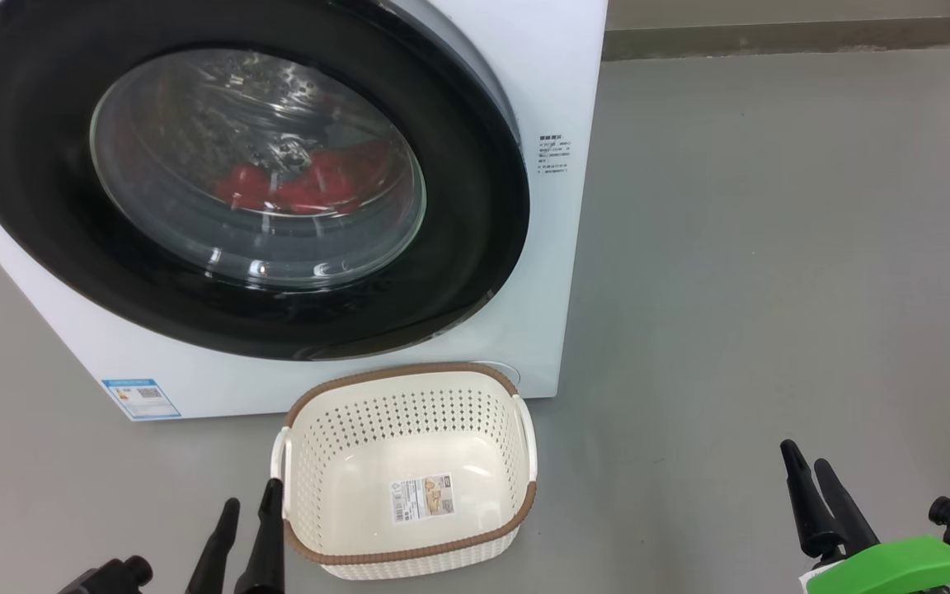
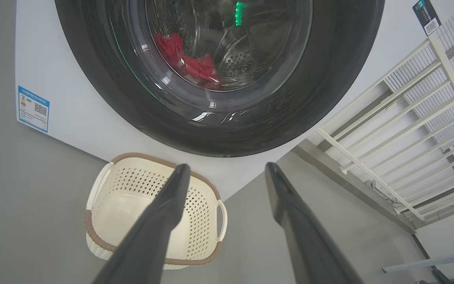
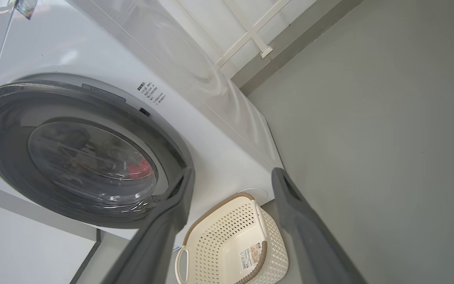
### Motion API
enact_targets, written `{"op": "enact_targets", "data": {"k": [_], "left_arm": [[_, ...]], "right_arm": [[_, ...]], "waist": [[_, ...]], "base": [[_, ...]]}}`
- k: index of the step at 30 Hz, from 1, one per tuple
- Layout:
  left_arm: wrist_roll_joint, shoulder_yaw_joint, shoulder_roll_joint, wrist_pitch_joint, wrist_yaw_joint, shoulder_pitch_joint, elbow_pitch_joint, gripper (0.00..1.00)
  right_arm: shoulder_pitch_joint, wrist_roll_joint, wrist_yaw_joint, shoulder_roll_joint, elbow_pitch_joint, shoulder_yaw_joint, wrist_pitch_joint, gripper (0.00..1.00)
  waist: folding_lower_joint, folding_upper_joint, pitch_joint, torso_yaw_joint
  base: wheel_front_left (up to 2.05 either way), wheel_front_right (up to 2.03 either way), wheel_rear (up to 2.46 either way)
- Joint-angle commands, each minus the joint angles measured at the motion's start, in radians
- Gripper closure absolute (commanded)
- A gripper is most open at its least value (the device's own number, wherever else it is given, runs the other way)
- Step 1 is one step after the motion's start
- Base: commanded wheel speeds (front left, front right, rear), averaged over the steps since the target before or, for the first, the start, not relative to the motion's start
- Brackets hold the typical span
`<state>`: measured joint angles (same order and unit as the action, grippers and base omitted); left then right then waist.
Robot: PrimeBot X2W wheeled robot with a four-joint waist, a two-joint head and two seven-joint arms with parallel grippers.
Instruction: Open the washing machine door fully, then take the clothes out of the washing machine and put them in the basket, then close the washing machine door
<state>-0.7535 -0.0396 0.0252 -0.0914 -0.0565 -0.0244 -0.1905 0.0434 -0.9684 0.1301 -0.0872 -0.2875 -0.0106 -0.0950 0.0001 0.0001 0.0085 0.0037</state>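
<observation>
The washing machine door (image 1: 458, 206), slightly ajar in front of the red clothes (image 1: 302, 186), fills the head view's upper left, straight above the left gripper (image 1: 252, 492), which looks nearer than the lower-right right gripper (image 1: 804, 454); both jaws are spread and empty, with the empty basket (image 1: 409, 373) at bottom centre.

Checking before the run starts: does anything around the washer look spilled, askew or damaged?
Nothing stands out. The basket stands upright and empty before the washing machine; the clothes lie inside, behind the washing machine door. No spill on the floor.
</observation>
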Motion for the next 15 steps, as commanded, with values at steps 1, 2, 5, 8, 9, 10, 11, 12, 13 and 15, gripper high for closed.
{"op": "enact_targets", "data": {"k": [1, 2, 5, 8, 9, 10, 11, 12, 13, 15], "left_arm": [[0.042, 0.012, 0.018, -0.017, 0.009, 0.013, 0.037, 0.0], [0.054, 0.01, 0.018, -0.02, 0.01, 0.012, 0.039, 0.0], [0.089, 0.007, 0.018, -0.029, 0.015, 0.011, 0.046, 0.0], [0.113, 0.006, 0.019, -0.038, 0.017, 0.008, 0.053, 0.0], [0.123, 0.005, 0.019, -0.041, 0.017, 0.008, 0.055, 0.0], [0.134, 0.004, 0.019, -0.044, 0.018, 0.008, 0.056, 0.0], [0.145, 0.003, 0.019, -0.047, 0.018, 0.007, 0.058, 0.0], [0.156, 0.002, 0.019, -0.05, 0.019, 0.007, 0.06, 0.0], [0.168, 0.001, 0.019, -0.053, 0.019, 0.007, 0.062, 0.0], [0.191, -0.001, 0.02, -0.059, 0.021, 0.005, 0.065, 0.0]], "right_arm": [[0.005, 0.037, 0.0, -0.02, 0.031, 0.023, -0.015, 0.0], [0.005, 0.046, 0.0, -0.021, 0.032, 0.025, -0.018, 0.0], [0.008, 0.072, 0.0, -0.024, 0.034, 0.028, -0.027, 0.0], [0.012, 0.098, 0.0, -0.028, 0.036, 0.031, -0.036, 0.0], [0.013, 0.107, 0.0, -0.029, 0.037, 0.032, -0.039, 0.0], [0.014, 0.115, 0.0, -0.03, 0.038, 0.033, -0.042, 0.0], [0.015, 0.124, 0.0, -0.03, 0.038, 0.033, -0.045, 0.0], [0.015, 0.132, 0.0, -0.031, 0.039, 0.034, -0.048, 0.0], [0.016, 0.14, 0.0, -0.032, 0.039, 0.035, -0.051, 0.0], [0.018, 0.154, 0.0, -0.033, 0.04, 0.037, -0.057, 0.0]], "waist": [[0.0, -0.0001, 0.001, 0.0], [0.0, -0.0001, 0.001, 0.0], [0.0, -0.0001, 0.002, 0.0], [0.0, -0.0001, 0.003, 0.0], [0.0, -0.0001, 0.003, 0.0], [0.0, -0.0001, 0.004, 0.0], [0.0, -0.0001, 0.004, -0.001], [0.0, -0.0001, 0.005, -0.001], [0.0, -0.0001, 0.005, -0.001], [0.0, -0.0001, 0.005, -0.001]], "base": [[0.0, 0.0, 0.0], [0.0, 0.0, 0.0], [0.0, 0.0, 0.0], [0.0, 0.0, 0.0], [0.0, 0.0, 0.0], [0.0, 0.0, 0.0], [0.0, 0.0, 0.0], [0.0, 0.0, 0.0], [0.0, 0.0, 0.0], [0.0, 0.0, 0.0]]}}
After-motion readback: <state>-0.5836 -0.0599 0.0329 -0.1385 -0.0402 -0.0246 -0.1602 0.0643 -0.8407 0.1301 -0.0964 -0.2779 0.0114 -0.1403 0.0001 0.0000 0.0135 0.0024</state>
